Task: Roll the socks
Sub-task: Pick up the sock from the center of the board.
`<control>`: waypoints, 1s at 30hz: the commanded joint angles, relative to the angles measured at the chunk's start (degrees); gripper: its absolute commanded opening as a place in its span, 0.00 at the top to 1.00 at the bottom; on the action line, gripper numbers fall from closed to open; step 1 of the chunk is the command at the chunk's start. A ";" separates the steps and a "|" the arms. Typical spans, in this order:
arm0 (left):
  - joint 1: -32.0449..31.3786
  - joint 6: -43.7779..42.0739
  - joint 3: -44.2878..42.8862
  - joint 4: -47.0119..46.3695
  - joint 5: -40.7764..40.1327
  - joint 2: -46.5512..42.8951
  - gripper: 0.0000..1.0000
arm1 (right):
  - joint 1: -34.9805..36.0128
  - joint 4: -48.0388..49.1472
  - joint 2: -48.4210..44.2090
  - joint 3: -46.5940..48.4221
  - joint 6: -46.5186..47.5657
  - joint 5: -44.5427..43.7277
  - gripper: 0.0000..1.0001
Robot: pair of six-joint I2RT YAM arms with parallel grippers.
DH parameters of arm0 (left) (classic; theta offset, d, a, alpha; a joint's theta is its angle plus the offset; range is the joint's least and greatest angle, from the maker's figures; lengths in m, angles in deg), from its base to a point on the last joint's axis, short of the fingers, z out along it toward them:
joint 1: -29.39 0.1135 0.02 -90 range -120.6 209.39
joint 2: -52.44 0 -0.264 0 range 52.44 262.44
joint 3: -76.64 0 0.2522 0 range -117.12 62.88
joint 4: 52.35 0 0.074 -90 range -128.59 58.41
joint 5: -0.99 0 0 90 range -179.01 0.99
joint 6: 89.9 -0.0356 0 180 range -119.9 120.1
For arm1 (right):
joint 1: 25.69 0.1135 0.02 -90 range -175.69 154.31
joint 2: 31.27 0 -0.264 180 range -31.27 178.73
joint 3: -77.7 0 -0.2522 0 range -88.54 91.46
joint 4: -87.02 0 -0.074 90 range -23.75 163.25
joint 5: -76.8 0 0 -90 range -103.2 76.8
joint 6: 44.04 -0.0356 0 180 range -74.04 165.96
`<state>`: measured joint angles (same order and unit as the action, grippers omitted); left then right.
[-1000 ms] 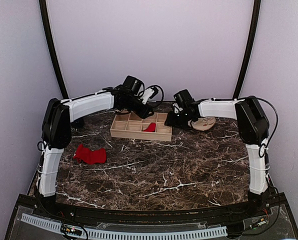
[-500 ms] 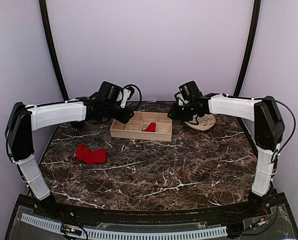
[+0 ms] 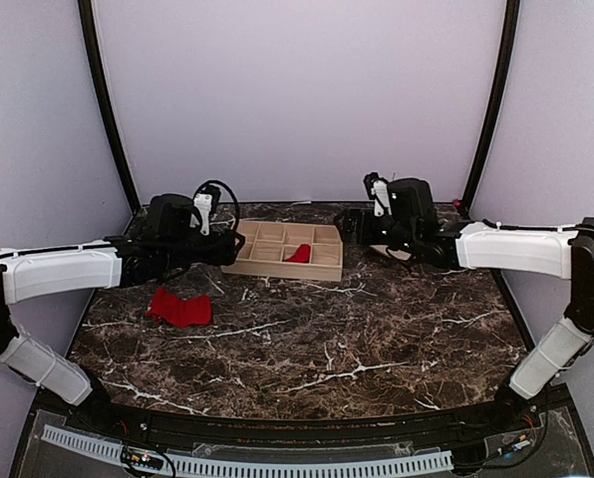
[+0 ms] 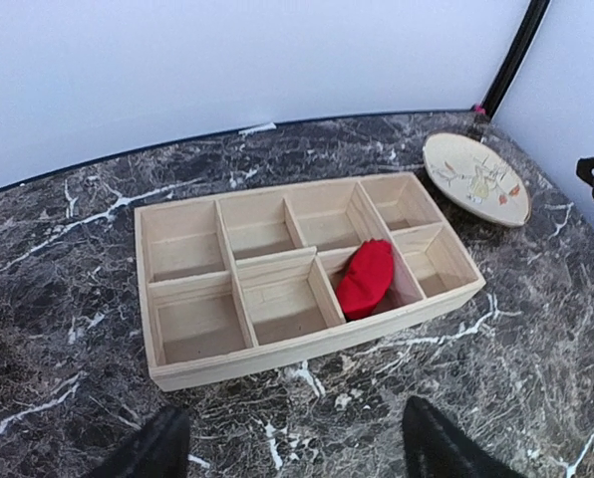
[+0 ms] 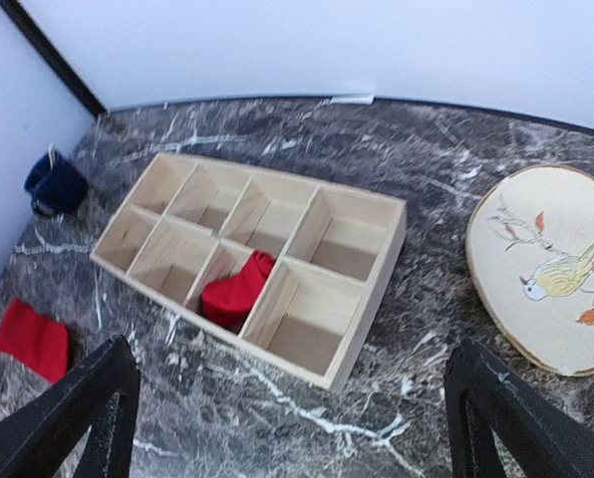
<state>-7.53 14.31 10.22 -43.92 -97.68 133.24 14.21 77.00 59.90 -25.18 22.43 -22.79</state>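
One red sock lies bunched in a front compartment of the wooden tray; both wrist views show that sock. A second red sock lies crumpled on the marble at the left, and the right wrist view catches it at its left edge. My left gripper hovers just left of the tray, open and empty, its dark fingers spread apart. My right gripper hangs at the tray's right end, open wide with nothing in it.
A round plate with a bird design lies right of the tray, partly under my right arm in the top view. A dark blue cup stands near the back left corner. Black frame posts rise at both back corners.
Both arms have drawn back from above the tray and swung outward and higher. Both grippers have opened wider. Neither sock has moved.
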 commanded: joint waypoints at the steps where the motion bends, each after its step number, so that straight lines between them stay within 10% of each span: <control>1: 0.07 6.71 6.60 -10.37 -1.29 -6.68 0.14 | -2.47 25.34 -4.71 -10.01 -2.67 -5.91 0.01; 6: 0.80 5.52 11.15 -12.12 -1.29 -9.62 0.01 | -4.24 30.58 -4.14 -9.97 0.26 3.33 0.09; 30: -8.38 21.94 -4.72 36.20 -23.47 11.41 0.13 | 0.56 1.63 10.33 7.19 -1.12 4.82 0.29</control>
<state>-15.77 31.89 7.29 -16.22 -116.96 143.62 14.13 80.46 70.83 -19.09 22.87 -18.96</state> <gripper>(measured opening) 0.875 0.711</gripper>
